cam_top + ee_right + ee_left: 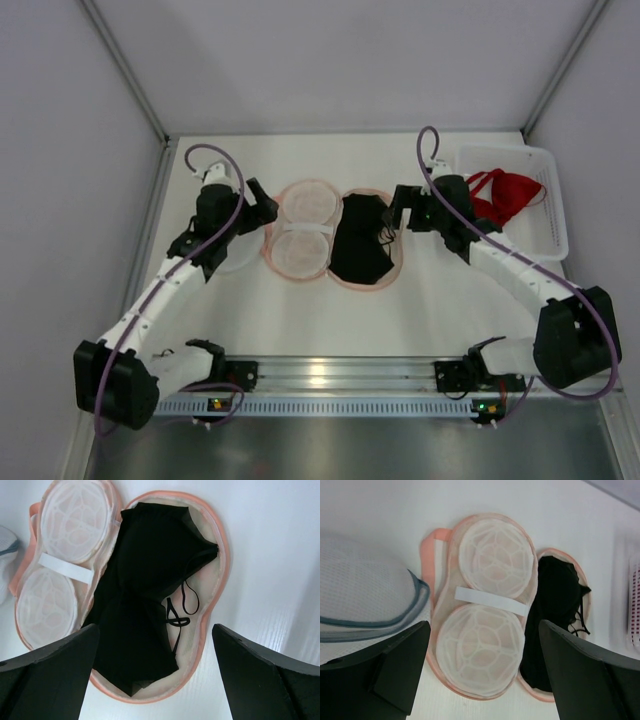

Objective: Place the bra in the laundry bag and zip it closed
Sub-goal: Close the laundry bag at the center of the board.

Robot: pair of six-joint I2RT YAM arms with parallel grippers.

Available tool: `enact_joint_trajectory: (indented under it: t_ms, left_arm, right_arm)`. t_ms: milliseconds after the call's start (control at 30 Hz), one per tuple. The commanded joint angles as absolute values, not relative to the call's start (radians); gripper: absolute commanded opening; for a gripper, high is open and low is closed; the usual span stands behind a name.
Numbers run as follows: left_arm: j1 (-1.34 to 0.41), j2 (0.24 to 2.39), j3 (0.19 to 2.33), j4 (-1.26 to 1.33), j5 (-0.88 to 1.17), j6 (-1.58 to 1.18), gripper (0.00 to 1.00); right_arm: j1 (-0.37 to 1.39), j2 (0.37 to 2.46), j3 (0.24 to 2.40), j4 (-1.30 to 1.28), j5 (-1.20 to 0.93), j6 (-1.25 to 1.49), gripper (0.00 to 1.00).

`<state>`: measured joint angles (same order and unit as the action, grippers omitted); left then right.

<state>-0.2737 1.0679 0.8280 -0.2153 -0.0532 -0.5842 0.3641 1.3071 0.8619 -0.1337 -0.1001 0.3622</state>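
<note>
The black bra (135,595) lay inside one open half of the peach laundry bag (222,575), just in front of and below the right pincer (155,629). That pincer's two fingers (50,675) were spread wide, one off to each side of the bra, and they held nothing. Thin black straps (176,620) curled out from the bra toward the bag's edge. The bag's other half, with two round white mesh cups (492,557), lay flat just beside the bra, on the far side from the right pincer and below the left pincer (485,625). The left pincer was spread wide too and pinched nothing. The bag lay open like a book, with its zip not closed. Next to the left pincer's outer finger lay a white mesh pouch (365,585) with a blue-grey edge. Behind the right pincer, a white basket (545,225) held a red bra (505,195).
</note>
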Motion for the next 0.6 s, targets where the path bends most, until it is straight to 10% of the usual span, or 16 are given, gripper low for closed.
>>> enact_joint_trajectory:
  t_ms: [0,567]
  left_arm:
    - [-0.381,1.143,0.896,-0.215,-0.118,-0.554,0.95]
    - [-0.314,1.460,0.790,-0.008,-0.129,-0.658,0.97]
  right_arm:
    - [0.354,1.296,0.848,-0.031,-0.117,0.373,0.97]
    - [0.322,1.315,0.865,0.032,-0.160,0.413,0.99]
